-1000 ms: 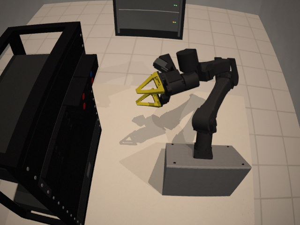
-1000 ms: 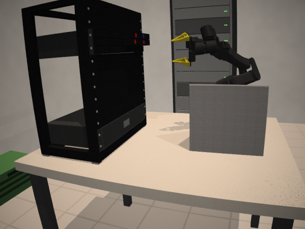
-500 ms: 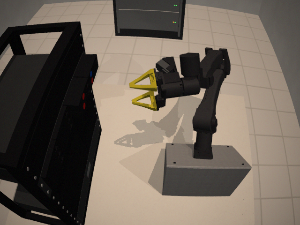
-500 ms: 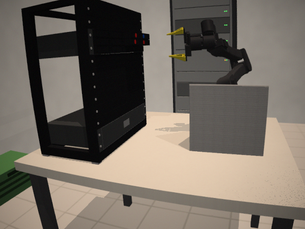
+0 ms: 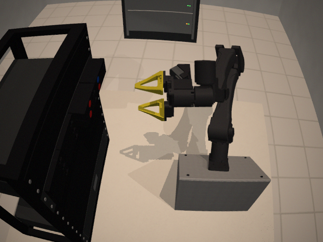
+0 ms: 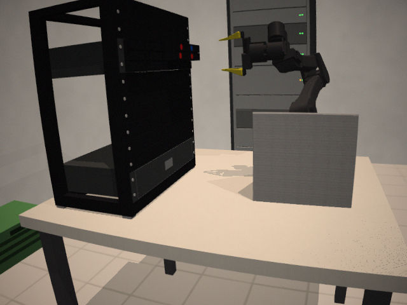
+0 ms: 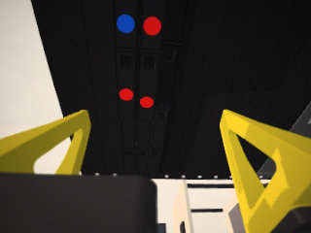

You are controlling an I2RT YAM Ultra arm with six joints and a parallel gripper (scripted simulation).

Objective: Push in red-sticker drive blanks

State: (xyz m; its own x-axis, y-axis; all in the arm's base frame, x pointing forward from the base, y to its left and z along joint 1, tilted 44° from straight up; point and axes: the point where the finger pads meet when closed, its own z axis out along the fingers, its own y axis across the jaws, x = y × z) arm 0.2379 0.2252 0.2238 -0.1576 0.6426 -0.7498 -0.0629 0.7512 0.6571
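Protruding black drive blanks (image 6: 195, 52), red-stickered

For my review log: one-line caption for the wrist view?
Open gripper faces the rack, apart from it; three red stickers and one blue sticker ahead.

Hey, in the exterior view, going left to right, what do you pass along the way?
Green crate on the floor → black rack → red and blue stickers on the drive blanks → open yellow end effector → gray pedestal block under the arm.
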